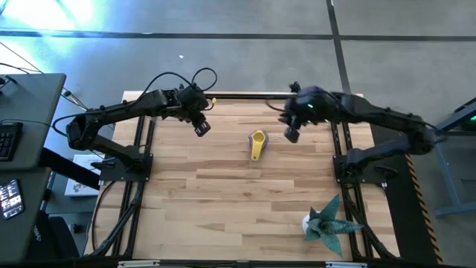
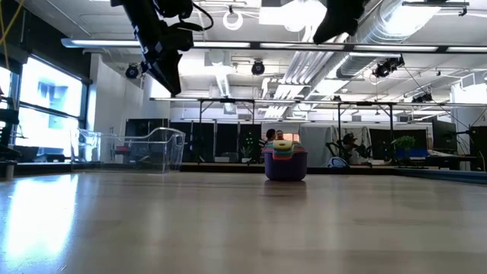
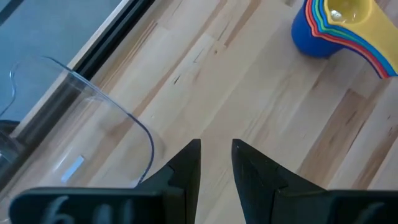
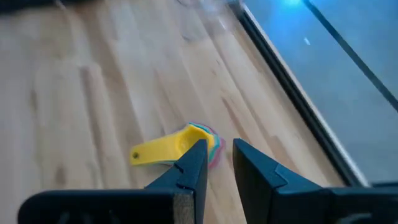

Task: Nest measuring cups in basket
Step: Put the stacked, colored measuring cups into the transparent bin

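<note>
We see the cups [image 1: 257,143] already nested into one stack on the counter [image 1: 245,193], near its far middle and between the two arms. The yellow one sits on top, its handle pointing toward the near edge; in the low view [image 2: 285,161] the stack shows a purple outer shell with coloured rims banded above it. They look like smooth moulded plastic, rounded scoops with short flat handles.

The basket [image 2: 144,149] is clear, thin-walled and round-cornered; it seems to stand at the far left edge, apart from the stack, though we can barely make it out from above.

The left gripper [image 1: 201,128] hangs above the counter with nothing held, fingers a narrow gap apart. The right gripper [image 1: 291,135] hovers high above and to the right of the stack, likewise released.

The counter is pale wood planks; a teal folded plant [image 1: 327,220] rests at its near right corner.
</note>
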`<move>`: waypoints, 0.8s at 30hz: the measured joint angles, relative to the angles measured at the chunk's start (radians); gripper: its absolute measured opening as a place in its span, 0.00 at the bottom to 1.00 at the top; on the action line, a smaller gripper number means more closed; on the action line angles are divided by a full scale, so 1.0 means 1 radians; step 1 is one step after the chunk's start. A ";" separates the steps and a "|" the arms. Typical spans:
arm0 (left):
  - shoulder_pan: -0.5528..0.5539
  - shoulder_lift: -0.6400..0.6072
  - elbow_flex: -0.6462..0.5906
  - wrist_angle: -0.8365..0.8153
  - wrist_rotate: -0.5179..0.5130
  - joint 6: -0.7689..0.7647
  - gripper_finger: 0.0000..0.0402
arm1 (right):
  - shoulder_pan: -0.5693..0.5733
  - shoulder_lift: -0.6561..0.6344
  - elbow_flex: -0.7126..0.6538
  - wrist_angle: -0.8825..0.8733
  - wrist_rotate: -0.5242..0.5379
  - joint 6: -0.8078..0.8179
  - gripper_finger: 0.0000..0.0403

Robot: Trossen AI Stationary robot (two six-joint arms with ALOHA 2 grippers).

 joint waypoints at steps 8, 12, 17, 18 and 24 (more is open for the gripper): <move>0.000 0.000 0.000 -0.001 -0.001 -0.042 0.20 | 0.007 -0.394 -0.529 0.470 -0.011 0.127 0.17; 0.000 0.000 0.000 -0.002 -0.001 -0.084 0.20 | 0.038 -0.562 -0.735 0.650 -0.006 0.137 0.17; 0.000 0.000 0.000 -0.002 -0.001 -0.191 0.20 | 0.077 -0.739 -0.900 0.736 0.038 0.132 0.17; 0.000 0.000 0.000 -0.002 -0.001 -0.217 0.20 | 0.084 -0.768 -0.924 0.734 0.069 0.128 0.17; 0.000 0.000 0.000 -0.002 0.000 -0.373 0.20 | 0.110 -0.928 -1.037 0.730 0.174 0.102 0.17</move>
